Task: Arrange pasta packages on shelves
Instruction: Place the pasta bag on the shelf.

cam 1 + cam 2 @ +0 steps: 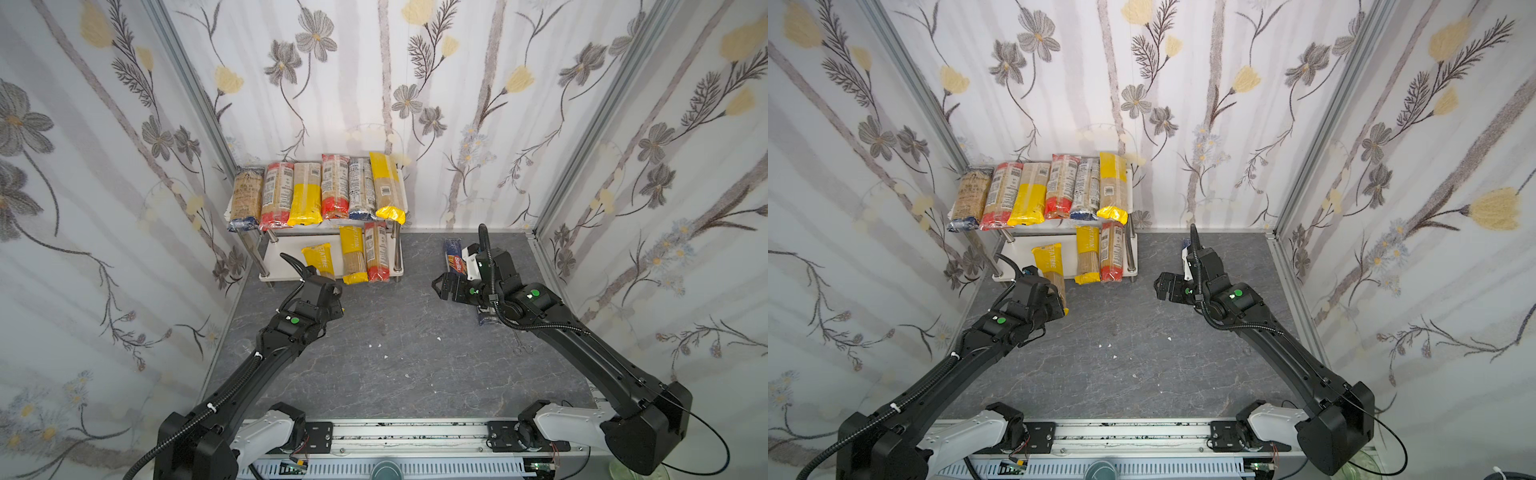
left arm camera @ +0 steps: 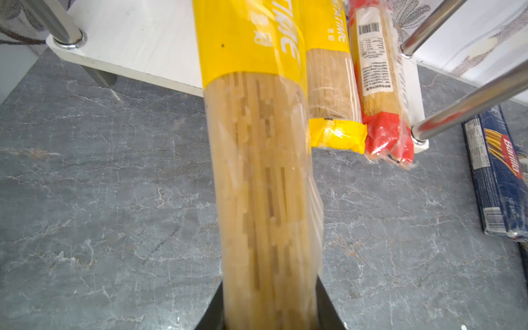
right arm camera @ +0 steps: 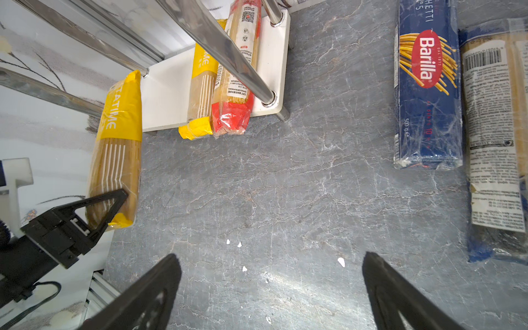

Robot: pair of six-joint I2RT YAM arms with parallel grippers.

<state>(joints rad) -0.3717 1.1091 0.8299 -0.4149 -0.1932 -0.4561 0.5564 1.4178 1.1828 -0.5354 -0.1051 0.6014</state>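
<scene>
A yellow-ended pasta packet [image 2: 257, 171] is being clamped at its clear end by the left gripper [image 3: 121, 204], its yellow end being held over the front edge of the lower board [image 2: 137, 37] of the shelves [image 1: 252, 249] at the table's [image 1: 395, 353] far left corner; six packets [image 1: 334, 187] are being carried on the upper board [image 1: 402, 187], two more packets [image 1: 353, 257] on the lower. The right gripper [image 3: 271, 257] is being held wide open and empty above the table, near a blue Barilla packet [image 3: 427, 85] by the right edge.

Likely lab robot booth: wallpapered panels [image 1: 498, 62], aluminium frame [image 1: 595, 124], arm mounting rail [image 1: 407, 434].
</scene>
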